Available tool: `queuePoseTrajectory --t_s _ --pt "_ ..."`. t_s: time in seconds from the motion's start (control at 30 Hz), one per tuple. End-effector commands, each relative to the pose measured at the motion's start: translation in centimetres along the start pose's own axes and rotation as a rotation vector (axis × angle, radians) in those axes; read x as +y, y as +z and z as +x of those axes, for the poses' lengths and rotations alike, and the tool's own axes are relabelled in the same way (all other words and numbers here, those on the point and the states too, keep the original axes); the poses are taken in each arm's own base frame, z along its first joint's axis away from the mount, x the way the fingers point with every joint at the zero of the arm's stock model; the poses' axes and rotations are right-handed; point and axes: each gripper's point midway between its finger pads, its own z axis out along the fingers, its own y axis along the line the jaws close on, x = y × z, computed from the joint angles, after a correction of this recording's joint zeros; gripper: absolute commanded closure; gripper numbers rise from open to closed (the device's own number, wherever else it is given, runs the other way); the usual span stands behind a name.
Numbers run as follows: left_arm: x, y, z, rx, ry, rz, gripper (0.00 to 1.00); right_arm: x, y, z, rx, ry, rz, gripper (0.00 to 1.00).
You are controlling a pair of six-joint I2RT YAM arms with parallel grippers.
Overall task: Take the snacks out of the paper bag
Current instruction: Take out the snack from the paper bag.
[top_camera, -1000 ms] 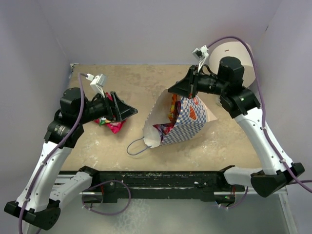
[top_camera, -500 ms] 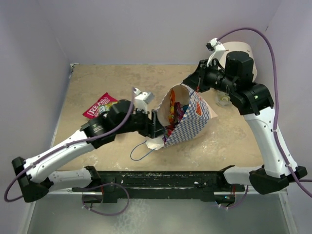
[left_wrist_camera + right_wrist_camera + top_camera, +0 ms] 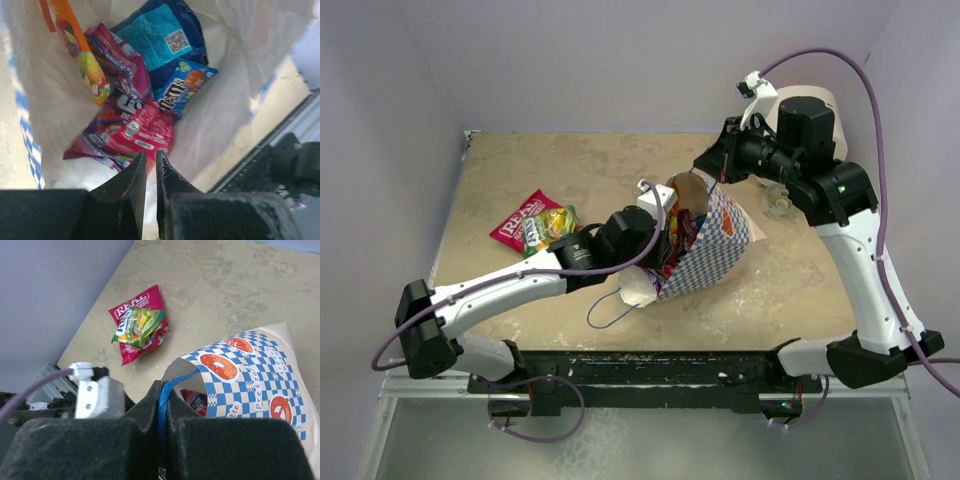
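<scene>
The table (image 3: 570, 165) has a mottled tan top set against pale walls. Toward its left lies a red packet (image 3: 517, 218) with a yellow-green packet (image 3: 551, 226) overlapping its near end, and well apart to the right a checked paper bag (image 3: 705, 255) rests on its side, one blue cord handle (image 3: 603, 306) looped on the surface at its near end. A small clear object (image 3: 780, 205) sits just right of the bag, and a white cylinder (image 3: 826, 98) stands in the far right corner.
</scene>
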Motion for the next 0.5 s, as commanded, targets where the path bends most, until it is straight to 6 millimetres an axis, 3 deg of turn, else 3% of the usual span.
queuePoseTrajectory --t_s 0.0,0.17,0.37,0.47 --pt "0.0 2.3 -3.5 -0.143 0.148 -0.030 0.85 1.9 -1.9 -2.4 -0.126 -0.010 -0.069 1.00" --pt "0.4 5.2 -3.6 -0.171 0.196 -0.074 0.85 1.8 -1.5 -1.9 -0.118 0.006 -0.077 1.00" --pt "1.5 9.1 -3.1 -0.168 0.217 -0.165 0.84 2.0 -1.5 -3.2 -0.126 -0.030 -0.074 1.00" --pt "2.7 10.1 -2.9 -0.183 0.222 -0.234 0.72 1.9 -1.6 -3.6 -0.135 -0.046 -0.061 1.00"
